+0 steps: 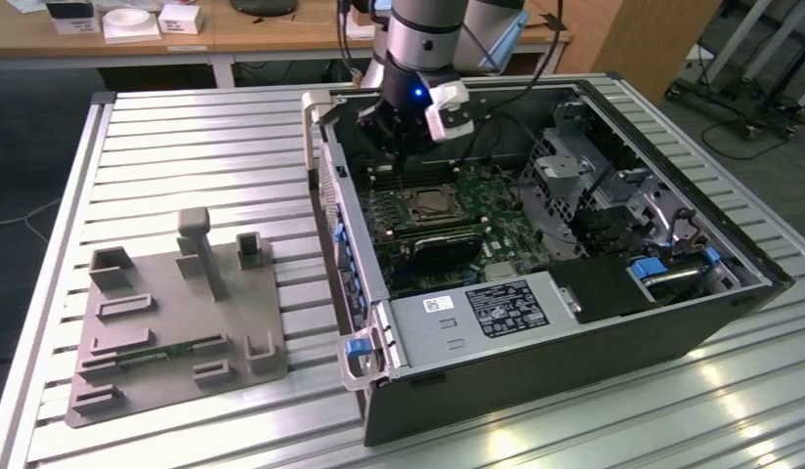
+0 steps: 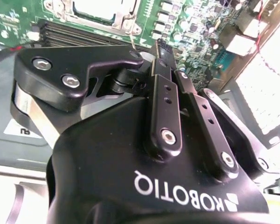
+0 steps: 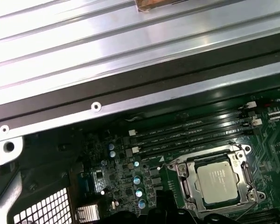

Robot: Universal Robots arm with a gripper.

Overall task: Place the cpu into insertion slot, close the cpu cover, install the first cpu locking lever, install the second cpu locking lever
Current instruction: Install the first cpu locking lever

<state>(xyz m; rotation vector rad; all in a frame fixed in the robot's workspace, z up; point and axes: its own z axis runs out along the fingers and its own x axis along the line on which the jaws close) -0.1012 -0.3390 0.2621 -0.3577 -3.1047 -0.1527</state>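
— Slatted table [image 1: 194,127] is carrying the open computer case [image 1: 715,283]. Where is the chip [image 3: 219,179] sitting?
— It is lying in its socket [image 1: 408,209] under the cover [image 3: 187,184], at five o'clock from the gripper [image 1: 400,151] in the exterior view.
— Fingers [image 2: 165,88]?
— Pressing together, gripping nothing. For lever work, I'd be pushing slowly, avoiding the memory sticks [image 3: 186,133].

Robotics workshop: ribbed aluminium worktable [image 1: 181,127], open black computer case [image 1: 572,386] at 3 o'clock, grey moulded fixture plate [image 1: 155,337] at 8 o'clock, wooden bench [image 1: 246,37] at 12 o'clock.
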